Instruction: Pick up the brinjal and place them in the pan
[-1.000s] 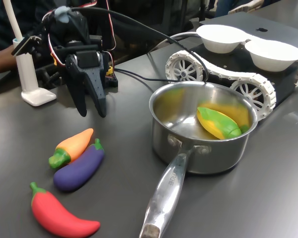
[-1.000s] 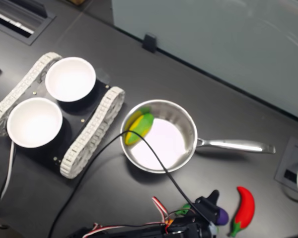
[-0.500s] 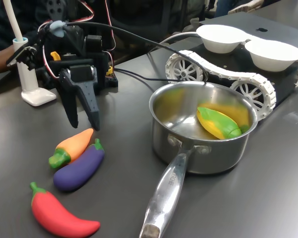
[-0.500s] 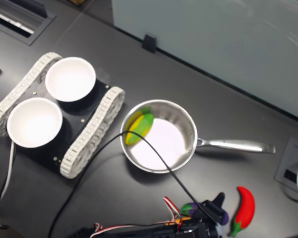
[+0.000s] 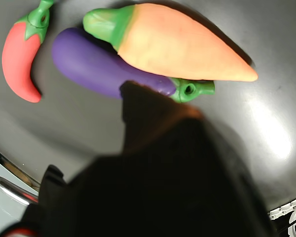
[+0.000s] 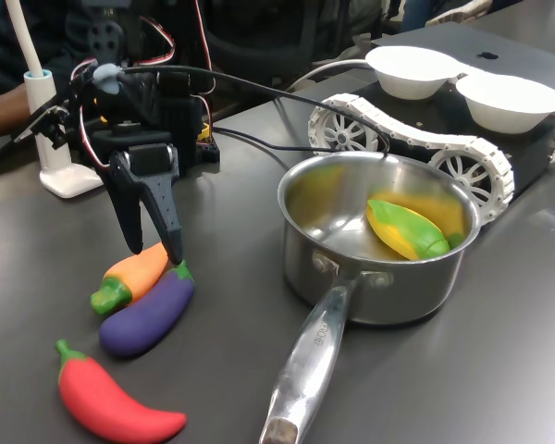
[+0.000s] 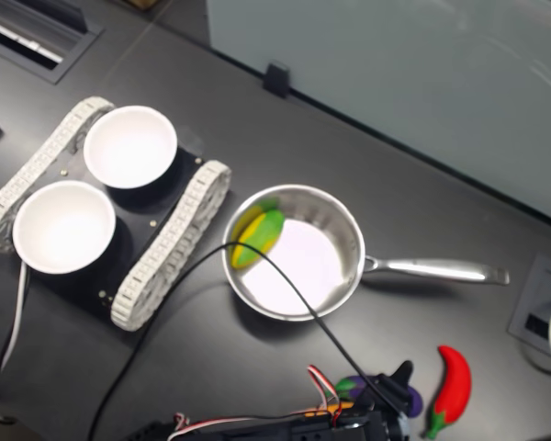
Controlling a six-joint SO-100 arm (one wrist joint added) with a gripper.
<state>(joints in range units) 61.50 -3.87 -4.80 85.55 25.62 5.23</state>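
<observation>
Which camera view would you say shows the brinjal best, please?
The first exterior view: the whole brinjal lies unobstructed beside the carrot. In the wrist view the claw covers part of the brinjal; in the second exterior view only its two ends show around the arm.

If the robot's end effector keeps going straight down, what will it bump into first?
Probably the carrot or the brinjal right beside it: the open end effector points down at their near ends. Depth is hard to judge, so I cannot tell which comes first.
</observation>
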